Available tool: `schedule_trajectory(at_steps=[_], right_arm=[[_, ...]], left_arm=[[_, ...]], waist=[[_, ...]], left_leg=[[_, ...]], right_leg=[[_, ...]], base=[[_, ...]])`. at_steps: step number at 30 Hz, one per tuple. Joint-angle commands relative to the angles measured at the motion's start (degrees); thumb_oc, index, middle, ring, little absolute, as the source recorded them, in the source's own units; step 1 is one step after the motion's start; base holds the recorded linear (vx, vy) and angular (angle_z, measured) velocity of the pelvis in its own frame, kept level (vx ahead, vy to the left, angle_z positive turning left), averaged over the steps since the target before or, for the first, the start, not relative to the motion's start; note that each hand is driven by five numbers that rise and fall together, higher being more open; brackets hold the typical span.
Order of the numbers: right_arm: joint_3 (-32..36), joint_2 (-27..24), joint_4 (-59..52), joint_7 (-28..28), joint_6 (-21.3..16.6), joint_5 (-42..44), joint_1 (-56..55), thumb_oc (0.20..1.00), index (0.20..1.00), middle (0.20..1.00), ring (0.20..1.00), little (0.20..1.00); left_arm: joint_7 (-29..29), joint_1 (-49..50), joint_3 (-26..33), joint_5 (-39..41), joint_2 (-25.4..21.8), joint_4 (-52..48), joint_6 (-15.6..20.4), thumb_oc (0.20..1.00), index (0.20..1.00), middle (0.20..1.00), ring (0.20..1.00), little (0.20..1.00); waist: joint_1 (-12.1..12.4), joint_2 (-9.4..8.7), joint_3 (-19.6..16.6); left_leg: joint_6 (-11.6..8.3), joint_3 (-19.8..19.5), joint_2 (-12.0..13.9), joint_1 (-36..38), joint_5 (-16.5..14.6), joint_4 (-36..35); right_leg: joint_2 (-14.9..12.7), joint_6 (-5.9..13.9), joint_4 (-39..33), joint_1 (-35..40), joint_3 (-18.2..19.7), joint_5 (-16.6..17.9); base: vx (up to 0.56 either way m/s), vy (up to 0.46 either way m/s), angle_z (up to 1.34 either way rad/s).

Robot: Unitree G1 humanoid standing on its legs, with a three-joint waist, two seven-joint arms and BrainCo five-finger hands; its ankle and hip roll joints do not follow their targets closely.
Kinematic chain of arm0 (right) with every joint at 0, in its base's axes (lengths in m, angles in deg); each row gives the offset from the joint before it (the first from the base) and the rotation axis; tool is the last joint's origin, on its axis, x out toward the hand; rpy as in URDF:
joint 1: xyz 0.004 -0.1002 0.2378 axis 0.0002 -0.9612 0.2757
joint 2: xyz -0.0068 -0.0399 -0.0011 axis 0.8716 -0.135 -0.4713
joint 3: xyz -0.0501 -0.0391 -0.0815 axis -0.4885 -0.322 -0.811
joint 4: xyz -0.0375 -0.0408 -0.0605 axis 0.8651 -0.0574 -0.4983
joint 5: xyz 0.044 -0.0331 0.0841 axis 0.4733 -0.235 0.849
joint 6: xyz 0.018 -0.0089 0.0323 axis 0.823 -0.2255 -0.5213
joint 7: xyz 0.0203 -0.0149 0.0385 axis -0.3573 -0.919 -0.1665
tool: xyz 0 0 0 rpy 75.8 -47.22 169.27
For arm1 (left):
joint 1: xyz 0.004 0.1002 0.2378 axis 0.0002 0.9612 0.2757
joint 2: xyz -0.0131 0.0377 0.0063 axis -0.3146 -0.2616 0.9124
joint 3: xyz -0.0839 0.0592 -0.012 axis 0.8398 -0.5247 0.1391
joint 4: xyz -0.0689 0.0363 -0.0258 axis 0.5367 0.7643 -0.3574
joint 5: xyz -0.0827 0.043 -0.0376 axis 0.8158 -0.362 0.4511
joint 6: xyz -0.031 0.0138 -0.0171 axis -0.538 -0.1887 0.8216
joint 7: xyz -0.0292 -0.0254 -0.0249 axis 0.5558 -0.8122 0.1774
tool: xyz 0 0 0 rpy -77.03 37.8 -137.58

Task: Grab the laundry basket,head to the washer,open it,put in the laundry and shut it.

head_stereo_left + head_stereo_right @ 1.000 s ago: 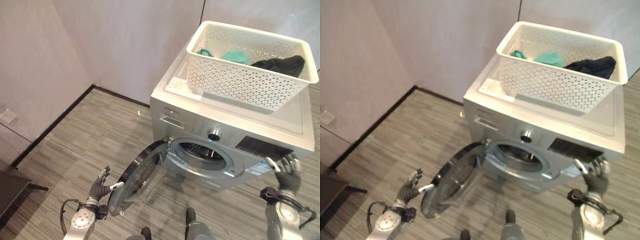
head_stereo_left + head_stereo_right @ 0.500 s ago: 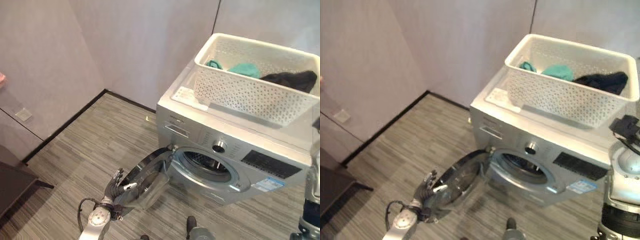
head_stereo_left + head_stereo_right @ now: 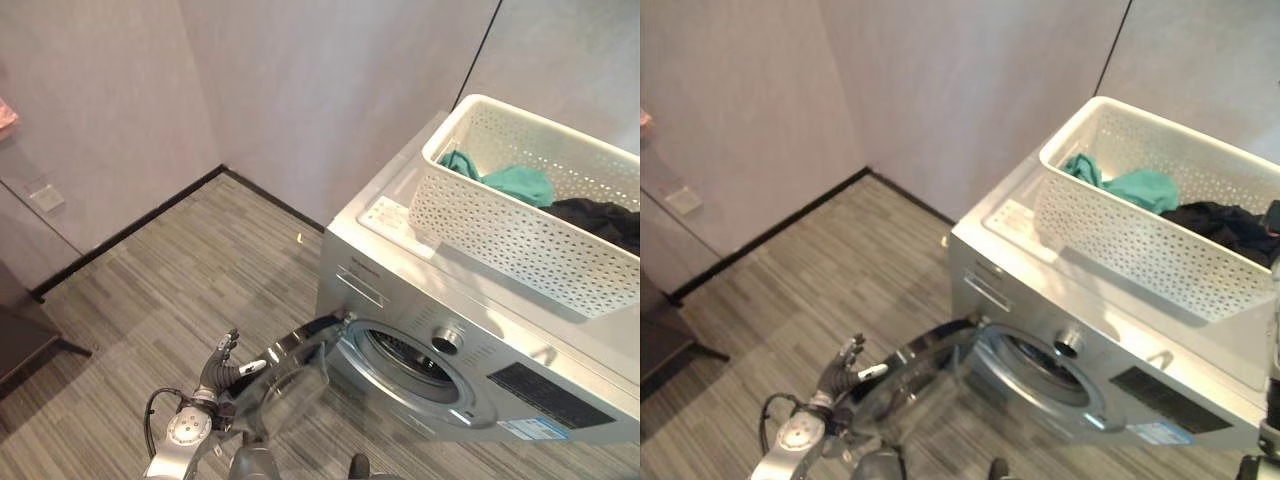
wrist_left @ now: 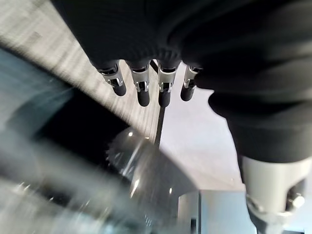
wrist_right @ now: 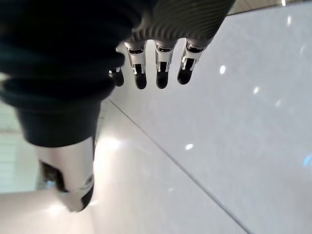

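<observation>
The white perforated laundry basket (image 3: 520,235) stands on top of the silver washer (image 3: 385,235), holding teal clothes (image 3: 515,183) and a black garment (image 3: 600,218). The washer's round glass door (image 3: 290,375) is swung open to the left, and the dark drum opening (image 3: 410,358) shows. My left hand (image 3: 222,368) is low beside the door's outer rim with straight fingers (image 4: 141,90); the glass lies just past them. My right hand (image 5: 156,68) is raised with straight fingers, holding nothing, before a plain pale surface.
Pale walls with a black baseboard (image 3: 150,215) close off the corner behind the washer. A wall socket (image 3: 45,195) sits low on the left wall, and a dark piece of furniture (image 3: 20,335) stands at the left edge. Grey plank floor (image 3: 180,290) spreads left of the door.
The camera has shifted, so the whole scene moved right. My right hand rose from beside the washer's lower front and left the eye views. My left hand stayed by the open door's rim.
</observation>
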Motion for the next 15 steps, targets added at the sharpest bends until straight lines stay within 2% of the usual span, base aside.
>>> schedule_trajectory(at_steps=[1, 2, 3, 5, 8, 10, 12, 13, 15], right_arm=[[3.2, -6.8, 2.3, -2.1, 1.1, 0.8, 0.2, 1.000, 1.000, 1.000, 1.000, 1.000], [3.2, -6.8, 2.3, -2.1, 1.1, 0.8, 0.2, 1.000, 1.000, 1.000, 1.000, 1.000], [3.4, -6.8, 3.0, -4.3, 2.4, 1.6, -1.2, 1.000, 1.000, 1.000, 1.000, 1.000], [3.3, -7.5, 3.8, -6.7, 3.0, 3.5, -2.6, 1.000, 1.000, 1.000, 1.000, 1.000], [2.9, -10.0, 5.9, -9.5, 3.5, 5.6, -3.9, 1.000, 1.000, 1.000, 1.000, 1.000], [1.3, -12.8, 8.9, -14.7, 5.1, 10.0, -6.2, 1.000, 1.000, 1.000, 1.000, 1.000], [1.6, -14.0, 9.9, -16.8, 5.8, 11.2, -8.1, 1.000, 1.000, 1.000, 1.000, 1.000], [4.3, -17.3, 10.2, -21.8, 8.0, 12.1, -14.9, 1.000, 1.000, 1.000, 1.000, 1.000], [7.8, -21.4, 10.5, -25.9, 7.7, 13.8, -21.5, 1.000, 1.000, 1.000, 1.000, 1.000]], left_arm=[[-1.6, -2.6, -0.2, -0.5, -3.0, -3.2, 1.8, 1.000, 1.000, 1.000, 1.000, 1.000], [-1.7, -2.6, -0.2, -0.5, -3.0, -3.2, 1.8, 1.000, 1.000, 1.000, 1.000, 1.000], [-1.6, -2.1, 0.8, -1.0, -3.7, -3.2, 1.5, 1.000, 1.000, 1.000, 1.000, 1.000], [-1.5, -1.5, 2.0, -0.7, -3.9, -3.2, 1.4, 1.000, 1.000, 1.000, 1.000, 1.000], [-1.8, -1.3, 2.5, -0.3, -4.1, -3.7, 1.6, 1.000, 1.000, 1.000, 1.000, 1.000], [-2.2, -1.0, 3.2, 0.6, -4.1, -4.0, 1.3, 1.000, 1.000, 1.000, 1.000, 1.000], [-2.4, -0.8, 3.3, 0.6, -4.2, -4.1, 1.3, 1.000, 1.000, 1.000, 1.000, 1.000], [-3.2, -1.1, 3.5, 0.5, -4.2, -3.9, 1.0, 1.000, 1.000, 1.000, 1.000, 1.000], [-4.1, -0.8, 3.1, 0.3, -4.1, -3.0, 0.9, 1.000, 1.000, 1.000, 1.000, 1.000]], waist=[[0.2, -0.80, -3.3], [0.3, -0.85, -3.3], [-0.5, -0.52, -3.1], [-0.7, -0.55, -2.9], [-0.8, -0.66, -2.8], [-1.0, -1.09, -2.6], [-1.2, -1.45, -2.8], [-2.2, -3.03, -2.8], [-2.7, -4.60, -3.2]], left_leg=[[2.27, 1.8, -3.0, 2.5, -7.4, 3.3], [2.29, 1.9, -3.1, 2.7, -7.4, 3.1], [3.22, 2.6, -3.4, 4.3, -7.8, 2.2], [3.86, 3.0, -4.4, 5.6, -8.1, 1.2], [3.77, 2.9, -4.4, 5.8, -8.3, 0.9], [3.16, 3.1, -3.6, 5.6, -8.6, 1.1], [2.86, 2.8, -3.3, 5.3, -8.7, 1.4], [1.93, 2.1, -3.1, 5.5, -8.6, 1.2], [0.94, 1.6, -2.3, 5.9, -8.1, 0.9]], right_leg=[[-4.3, 3.40, 11.0, -5.9, 0.9, 1.1], [-4.4, 3.42, 11.2, -6.0, 1.0, 1.0], [-5.6, 4.34, 14.3, -7.6, 0.7, 2.9], [-7.1, 4.80, 14.0, -8.6, 1.5, 4.0], [-8.6, 5.39, 12.1, -8.9, 2.0, 6.3], [-10.9, 5.99, 9.4, -9.8, 1.9, 9.4], [-11.1, 6.30, 8.7, -10.0, 2.3, 10.7], [-10.4, 6.50, 7.7, -9.4, 4.1, 10.2], [-9.5, 6.69, 7.2, -9.0, 4.8, 9.7]], base=[[0.17, 0.236, -0.44], [0.13, 0.142, -0.34], [0.11, 0.101, -0.41], [0.10, 0.087, -0.50], [0.03, -0.036, -0.25], [0.05, -0.139, 0.05], [0.07, -0.157, 0.11], [0.11, -0.173, 0.22], [0.13, -0.236, 0.45]])
